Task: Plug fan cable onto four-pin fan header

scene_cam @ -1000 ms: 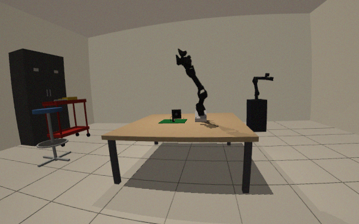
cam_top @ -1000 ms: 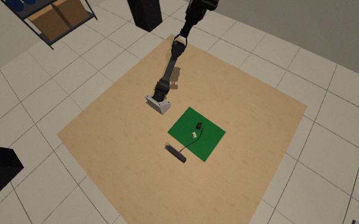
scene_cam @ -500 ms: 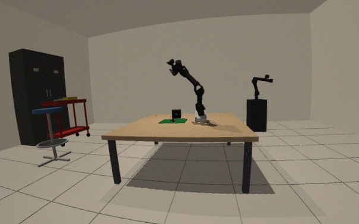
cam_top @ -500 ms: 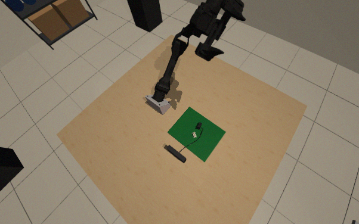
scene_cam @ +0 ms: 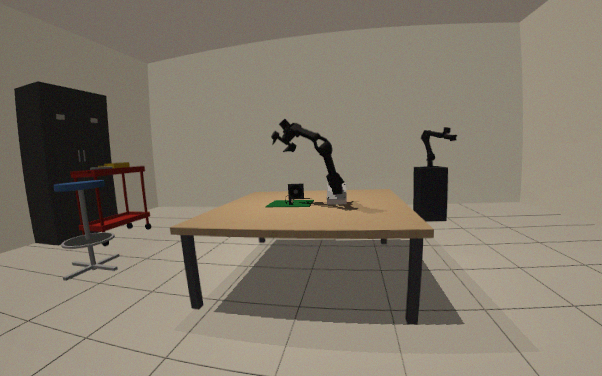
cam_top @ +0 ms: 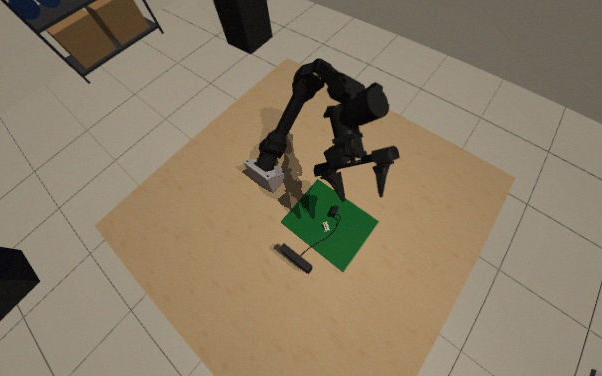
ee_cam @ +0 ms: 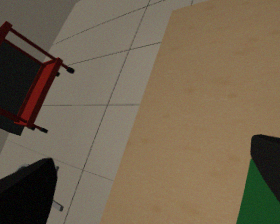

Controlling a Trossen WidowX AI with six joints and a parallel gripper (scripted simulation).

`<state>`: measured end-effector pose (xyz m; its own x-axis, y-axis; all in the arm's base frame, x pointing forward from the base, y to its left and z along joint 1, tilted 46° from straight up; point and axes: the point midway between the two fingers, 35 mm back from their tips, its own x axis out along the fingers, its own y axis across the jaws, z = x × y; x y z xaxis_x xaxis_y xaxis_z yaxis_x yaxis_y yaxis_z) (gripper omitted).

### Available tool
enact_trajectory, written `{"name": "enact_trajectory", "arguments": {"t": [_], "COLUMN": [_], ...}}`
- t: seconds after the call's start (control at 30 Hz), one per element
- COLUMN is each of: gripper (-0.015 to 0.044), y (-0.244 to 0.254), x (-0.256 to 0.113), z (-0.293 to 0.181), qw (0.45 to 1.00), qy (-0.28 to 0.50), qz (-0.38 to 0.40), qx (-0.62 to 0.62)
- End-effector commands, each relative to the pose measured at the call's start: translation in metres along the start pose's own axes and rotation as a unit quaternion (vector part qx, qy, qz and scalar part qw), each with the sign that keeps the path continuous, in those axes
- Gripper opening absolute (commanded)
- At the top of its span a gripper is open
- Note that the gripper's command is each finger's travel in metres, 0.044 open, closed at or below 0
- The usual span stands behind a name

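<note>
The green board [cam_top: 354, 240] [scene_cam: 276, 204] [ee_cam: 247, 207] lies flat on the table. The black plug [cam_top: 334, 210] at the cable's end is on or just over the board, beside the small pale header [cam_top: 326, 226] and apart from it. The thin cable [cam_top: 323, 241] curves from the plug to the black fan [cam_top: 296, 258] [scene_cam: 295, 191], which stands upright just off the board's edge. My gripper [cam_top: 362, 198] [scene_cam: 279, 147] [ee_cam: 155, 158] is wide open and empty, high above the table and tilted, touching nothing. The wrist view shows only a corner of the board; plug and header are out of it.
The wooden table [cam_top: 392, 310] [scene_cam: 302, 222] [ee_cam: 206, 100] carries the arm's pale base [cam_top: 265, 175] [scene_cam: 337, 195] beside the board. A red cart [scene_cam: 112, 172] [ee_cam: 38, 95] and a blue-topped stool [scene_cam: 79, 186] stand on the floor away from the table.
</note>
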<state>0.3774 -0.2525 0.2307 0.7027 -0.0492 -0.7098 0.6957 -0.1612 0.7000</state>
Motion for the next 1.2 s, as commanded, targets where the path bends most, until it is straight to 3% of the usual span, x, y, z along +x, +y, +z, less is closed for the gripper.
{"name": "enact_trajectory", "arguments": {"t": [0.0, 0.23, 0.5, 1.17], "gripper": [0.044, 0.044, 0.044, 0.044], "y": [-0.041, -0.112, -0.177, -0.214], "x": [0.036, 0.07, 0.071, 0.102], "z": [-0.035, -0.102, -0.181, -0.225], "qw": [0.992, 0.937, 0.814, 0.811], "qy": [0.097, 0.275, 0.475, 0.48], "qz": [-0.084, -0.214, -0.331, -0.332], "qx": [-0.014, -0.014, 0.046, 0.048]}}
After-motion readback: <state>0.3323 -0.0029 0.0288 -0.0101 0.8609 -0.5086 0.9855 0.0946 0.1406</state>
